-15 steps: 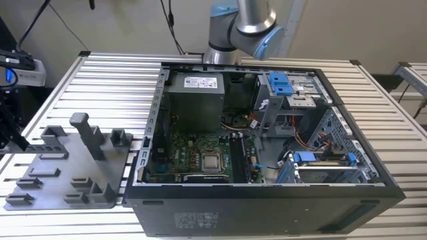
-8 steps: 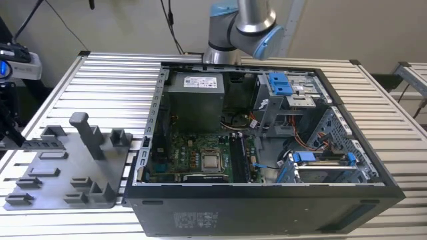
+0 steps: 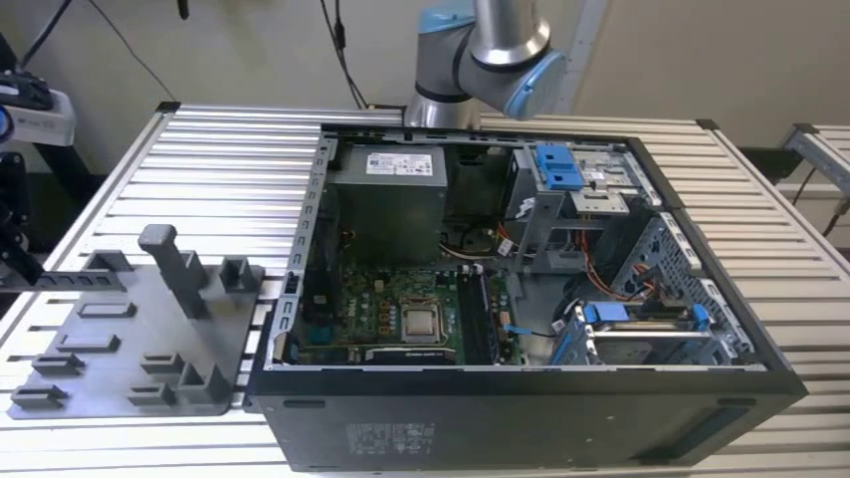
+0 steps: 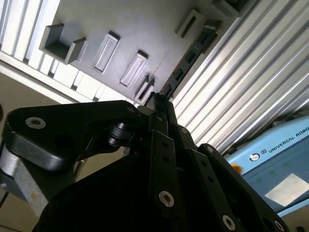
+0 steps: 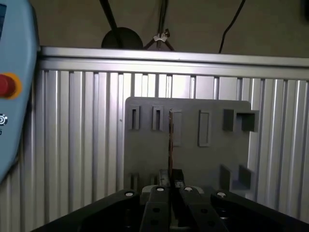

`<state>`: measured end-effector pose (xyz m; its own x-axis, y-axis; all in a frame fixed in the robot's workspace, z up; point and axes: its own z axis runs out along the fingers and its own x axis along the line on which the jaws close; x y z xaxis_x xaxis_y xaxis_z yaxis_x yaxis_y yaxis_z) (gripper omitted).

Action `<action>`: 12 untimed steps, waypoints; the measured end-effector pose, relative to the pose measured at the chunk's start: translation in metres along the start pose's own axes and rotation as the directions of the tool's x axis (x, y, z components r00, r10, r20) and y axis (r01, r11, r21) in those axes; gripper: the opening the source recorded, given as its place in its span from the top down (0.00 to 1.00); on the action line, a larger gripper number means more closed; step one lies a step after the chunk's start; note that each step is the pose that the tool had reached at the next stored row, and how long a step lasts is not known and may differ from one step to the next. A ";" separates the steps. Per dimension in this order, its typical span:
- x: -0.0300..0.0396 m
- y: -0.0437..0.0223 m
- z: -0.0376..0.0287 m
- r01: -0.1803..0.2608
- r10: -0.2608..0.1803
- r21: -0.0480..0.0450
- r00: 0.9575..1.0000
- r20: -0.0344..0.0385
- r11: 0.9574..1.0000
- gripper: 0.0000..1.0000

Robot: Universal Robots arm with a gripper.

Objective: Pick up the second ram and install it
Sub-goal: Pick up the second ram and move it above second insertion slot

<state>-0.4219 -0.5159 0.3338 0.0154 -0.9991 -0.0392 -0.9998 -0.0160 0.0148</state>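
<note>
At the exterior view's far left edge, the gripper [image 3: 30,277] hangs low over the far end of the grey tray [image 3: 119,368]. The arm's grey and light blue base joint [image 3: 481,50] stands at the far side of the table, behind the computer case [image 3: 531,418]. The jaws are pinched narrow and hold the second ram [image 3: 80,280], one thin dark stick. In the exterior view it runs level and sticks out from the gripper toward the right, above the tray's far left corner. In the first wrist view the second ram [image 5: 170,140] is seen from its thin edge, out in front of the fingers [image 5: 158,198], over the tray's row of slots. I cannot tell if it touches the tray. The table [image 3: 226,169] is silver with long ribs. Behind it is a plain pale wall with black cables [image 3: 348,60] hanging down. There is one tray with one tall post [image 3: 166,261]. To its right is one open computer case with one green board [image 3: 385,309] inside. One light blue control pad [image 5: 14,87] has a red button.
</note>
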 end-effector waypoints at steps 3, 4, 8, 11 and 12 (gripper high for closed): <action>-0.0002 0.0001 -0.0040 0.000 0.000 0.000 1.000 0.000 1.000 0.86; -0.0002 0.0001 -0.0053 0.000 0.000 0.000 1.000 0.000 1.000 0.86; -0.0004 0.0001 -0.0106 0.000 0.000 0.000 1.000 0.000 1.000 0.86; -0.0006 0.0002 -0.0145 0.000 0.000 0.000 1.000 0.000 1.000 0.86; -0.0006 0.0002 -0.0158 0.000 0.000 0.000 1.000 0.000 1.000 0.86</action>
<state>-0.4218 -0.5159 0.3497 0.0154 -0.9991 -0.0392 -0.9998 -0.0160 0.0148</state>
